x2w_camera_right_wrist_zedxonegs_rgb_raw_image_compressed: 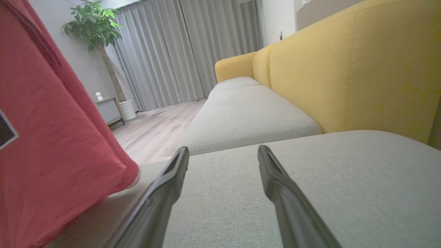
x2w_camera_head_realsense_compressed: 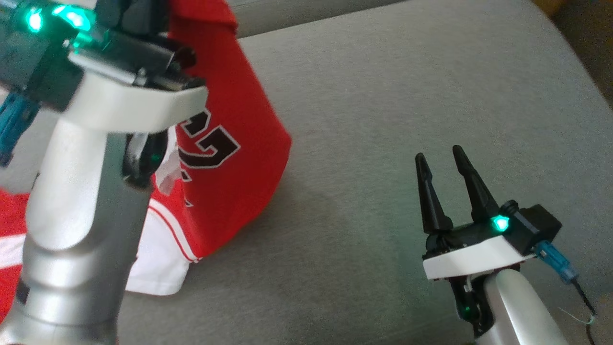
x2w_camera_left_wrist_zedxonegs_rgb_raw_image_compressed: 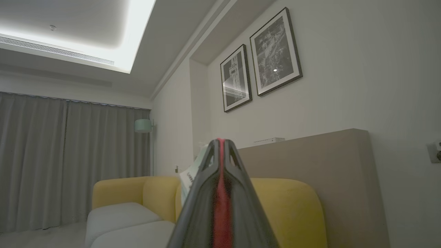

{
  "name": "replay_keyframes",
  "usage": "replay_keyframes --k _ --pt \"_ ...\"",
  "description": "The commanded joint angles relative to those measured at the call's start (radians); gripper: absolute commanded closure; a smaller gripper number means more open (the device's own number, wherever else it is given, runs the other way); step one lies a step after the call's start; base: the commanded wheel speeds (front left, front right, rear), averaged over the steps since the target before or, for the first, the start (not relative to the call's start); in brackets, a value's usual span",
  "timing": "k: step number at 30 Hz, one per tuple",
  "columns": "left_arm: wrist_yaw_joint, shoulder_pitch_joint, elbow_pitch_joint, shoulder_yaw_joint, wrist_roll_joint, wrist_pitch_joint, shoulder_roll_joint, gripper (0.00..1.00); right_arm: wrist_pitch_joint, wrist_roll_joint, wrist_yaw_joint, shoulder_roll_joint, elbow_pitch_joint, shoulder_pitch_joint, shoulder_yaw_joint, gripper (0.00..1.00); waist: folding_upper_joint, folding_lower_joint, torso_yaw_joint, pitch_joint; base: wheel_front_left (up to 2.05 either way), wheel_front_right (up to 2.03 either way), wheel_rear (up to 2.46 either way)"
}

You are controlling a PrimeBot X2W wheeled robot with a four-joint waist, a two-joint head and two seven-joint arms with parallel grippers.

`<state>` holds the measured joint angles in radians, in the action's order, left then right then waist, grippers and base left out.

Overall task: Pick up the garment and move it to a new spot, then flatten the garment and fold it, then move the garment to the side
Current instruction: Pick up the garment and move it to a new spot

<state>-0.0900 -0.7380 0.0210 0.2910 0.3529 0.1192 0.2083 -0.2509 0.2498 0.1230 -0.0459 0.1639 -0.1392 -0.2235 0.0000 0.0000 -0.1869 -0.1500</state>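
While it hangs at ten o'clock, long axis running twelve to six, the garment (x2w_camera_head_realsense_compressed: pixel 239 134) rests its lower end on the grey cushion (x2w_camera_head_realsense_compressed: pixel 383 96). The left gripper (x2w_camera_left_wrist_zedxonegs_rgb_raw_image_compressed: pixel 220 141) pinches its red fabric; at four o'clock the right gripper (x2w_camera_head_realsense_compressed: pixel 438 152) is spread, empty.

Dim, even indoor light; a bright ceiling cove (x2w_camera_left_wrist_zedxonegs_rgb_raw_image_compressed: pixel 137 31) glows above the left tool (x2w_camera_left_wrist_zedxonegs_rgb_raw_image_compressed: pixel 220 142), whose fingers (x2w_camera_left_wrist_zedxonegs_rgb_raw_image_compressed: pixel 201 196) blur close-up. The left forearm (x2w_camera_head_realsense_compressed: pixel 81 215) is smeared in the head view. A soft shadow spreads beneath the garment (x2w_camera_head_realsense_compressed: pixel 239 143) on the cushion (x2w_camera_head_realsense_compressed: pixel 383 120).
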Motion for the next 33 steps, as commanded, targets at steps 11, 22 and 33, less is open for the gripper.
replay_keyframes --k 11,22,33 --pt "-0.012 -0.265 -0.221 0.036 -0.018 0.016 -0.049 1.0 -0.011 0.07 0.008 -0.004 -0.059 -0.058 -0.073 0.0 0.0 0.0 -0.217 -0.058 0.0 0.0 0.0" --pt "-0.002 -0.457 -0.583 0.065 -0.071 0.117 -0.081 0.0 -0.011 0.102 0.008 -0.004 -0.07 -0.074 -0.113 0.0 0.0 0.0 -0.269 -0.084 0.0 0.0 0.0" --pt "-0.017 -0.387 -0.685 0.045 -0.061 0.142 -0.049 0.0 -0.011 0.061 0.008 -0.004 -0.063 -0.066 -0.043 0.0 0.0 0.0 -0.163 -0.061 0.0 0.0 0.0"
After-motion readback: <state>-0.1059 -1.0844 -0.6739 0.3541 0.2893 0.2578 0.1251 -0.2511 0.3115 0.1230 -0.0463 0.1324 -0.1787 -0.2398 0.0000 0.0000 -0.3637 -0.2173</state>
